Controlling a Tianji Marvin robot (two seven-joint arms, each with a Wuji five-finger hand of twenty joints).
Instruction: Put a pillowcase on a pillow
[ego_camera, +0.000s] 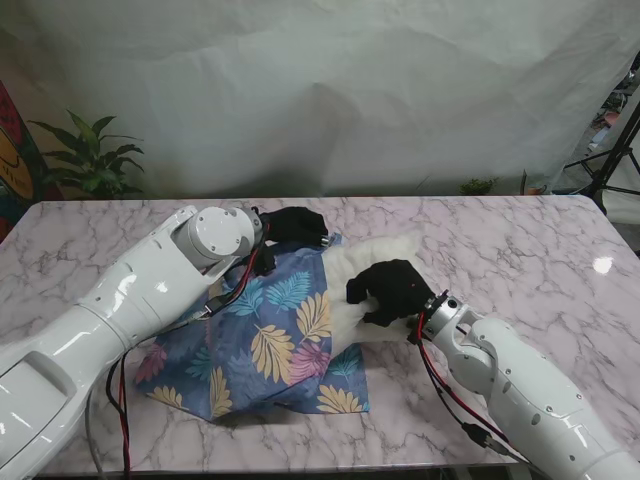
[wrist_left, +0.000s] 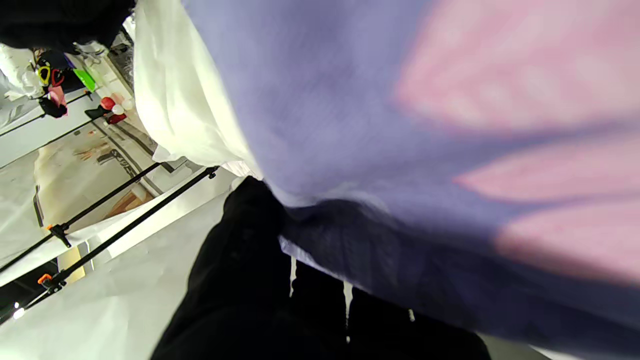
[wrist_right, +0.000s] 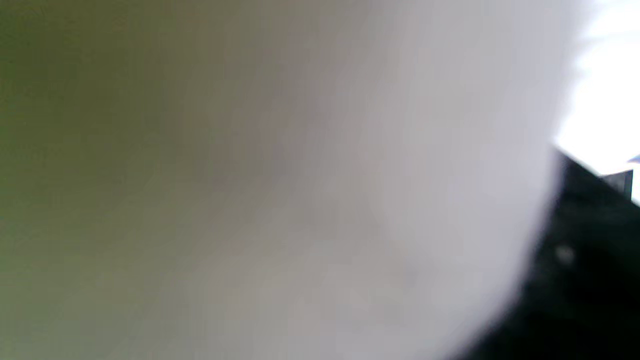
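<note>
A blue pillowcase (ego_camera: 265, 340) with pink, yellow and teal leaves lies on the marble table, its open end toward the right. A white pillow (ego_camera: 378, 258) sticks out of that opening, part of it inside. My left hand (ego_camera: 295, 228), in a black glove, grips the far corner of the pillowcase's opening; the left wrist view shows the blue cloth (wrist_left: 400, 125) bunched over its fingers (wrist_left: 260, 280). My right hand (ego_camera: 392, 290), also black-gloved, holds the pillow up off the table with its fingers curled into it. The right wrist view is filled by blurred white pillow (wrist_right: 300, 200).
The marble table (ego_camera: 530, 250) runs wide to the right and left of the pillow. A potted plant (ego_camera: 95, 160) stands behind the far left corner. A dark stand (ego_camera: 610, 160) rises at the far right. A white backdrop hangs behind.
</note>
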